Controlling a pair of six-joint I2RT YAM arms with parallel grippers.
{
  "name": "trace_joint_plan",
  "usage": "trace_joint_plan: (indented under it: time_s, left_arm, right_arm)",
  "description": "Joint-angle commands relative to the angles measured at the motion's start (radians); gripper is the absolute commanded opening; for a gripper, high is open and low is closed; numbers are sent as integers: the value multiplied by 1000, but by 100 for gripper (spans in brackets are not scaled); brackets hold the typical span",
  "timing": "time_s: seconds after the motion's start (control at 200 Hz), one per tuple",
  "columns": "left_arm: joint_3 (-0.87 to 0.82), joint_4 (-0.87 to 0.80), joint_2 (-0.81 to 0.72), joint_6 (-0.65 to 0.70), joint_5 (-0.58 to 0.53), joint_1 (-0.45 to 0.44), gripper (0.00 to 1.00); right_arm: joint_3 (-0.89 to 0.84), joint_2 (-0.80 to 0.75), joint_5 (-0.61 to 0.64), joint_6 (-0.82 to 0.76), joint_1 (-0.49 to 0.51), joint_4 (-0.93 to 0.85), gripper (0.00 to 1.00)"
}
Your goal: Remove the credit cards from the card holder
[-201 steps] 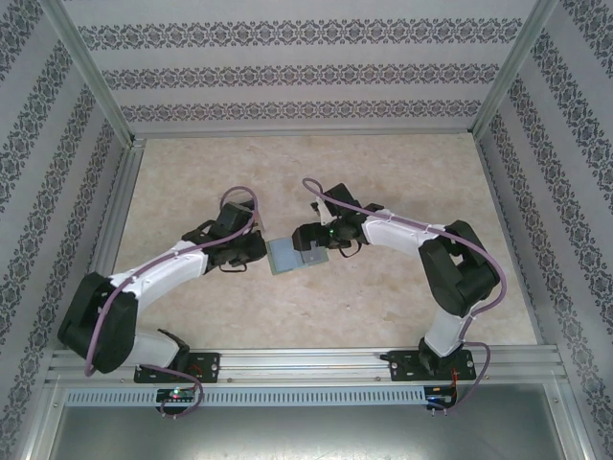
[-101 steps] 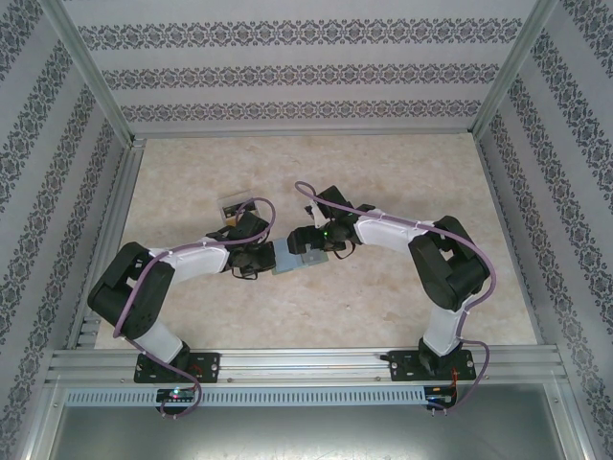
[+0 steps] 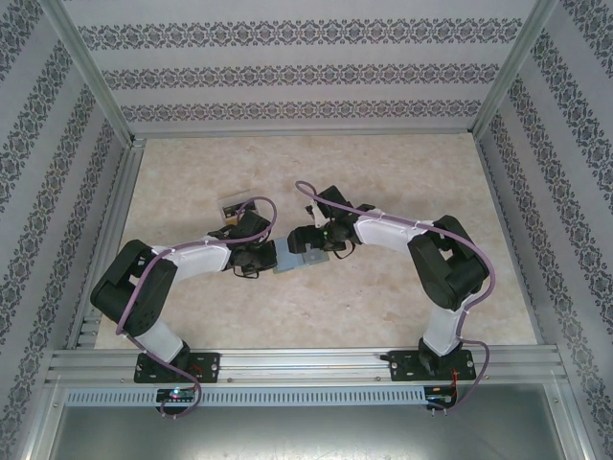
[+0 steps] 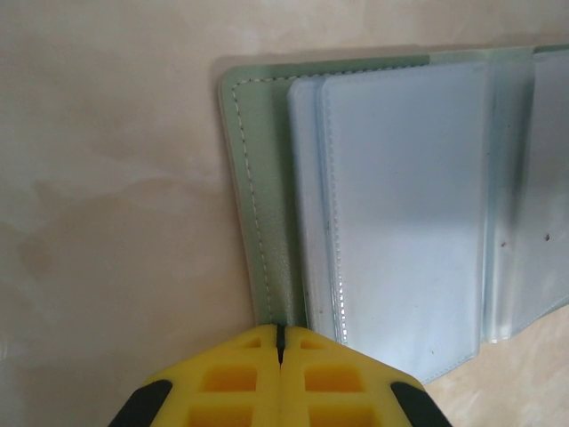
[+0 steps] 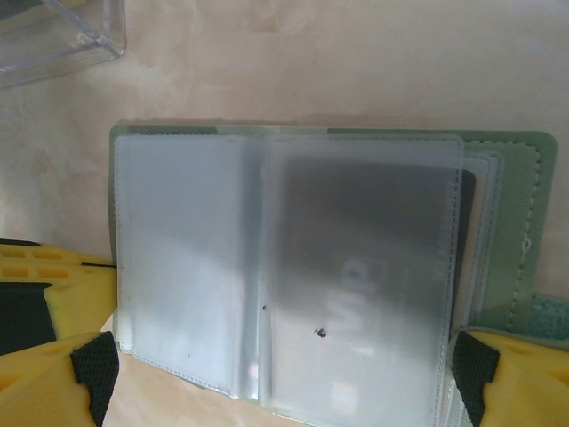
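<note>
The grey-green card holder (image 3: 290, 260) lies open on the table between both arms, its pale blue-grey clear sleeves (image 4: 400, 205) facing up. Through the right-hand sleeve a dark credit card (image 5: 373, 240) with pale marks shows, still inside. My left gripper (image 4: 281, 331) is shut, its yellow tips set against the holder's green left cover (image 4: 262, 222) at its near edge. I cannot tell whether they press on it or only touch it. My right gripper (image 5: 284, 391) is open wide above the holder's right half, one yellow finger (image 5: 62, 356) on each side of the sleeves.
A transparent tray (image 3: 237, 207) stands just beyond the left wrist, and its corner (image 5: 53, 36) shows at the top left of the right wrist view. Aluminium frame rails (image 3: 105, 220) and patterned walls border the marbled table (image 3: 402, 172).
The left arm has folded its elbow back and lowered its gripper to the holder's left edge, uncovering the tray. The right arm has barely moved.
</note>
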Motion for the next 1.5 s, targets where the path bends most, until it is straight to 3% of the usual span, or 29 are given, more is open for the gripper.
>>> trace_joint_plan:
  time_s: [0.0, 0.275, 0.655, 1.494]
  left_arm:
    - [1, -6, 31, -9, -5, -16, 6]
    - [-3, -22, 11, 1, -11, -16, 6]
    - [-8, -22, 8, 3, -16, -16, 6]
    - [-11, -19, 9, 0, -15, -16, 5]
  right_arm:
    - [19, -10, 57, 7, 3, -51, 98]
    - [-38, -74, 120, -3, -92, -83, 98]
    - [21, -74, 68, 18, -2, -57, 98]
    - [66, -35, 27, 38, 51, -25, 98]
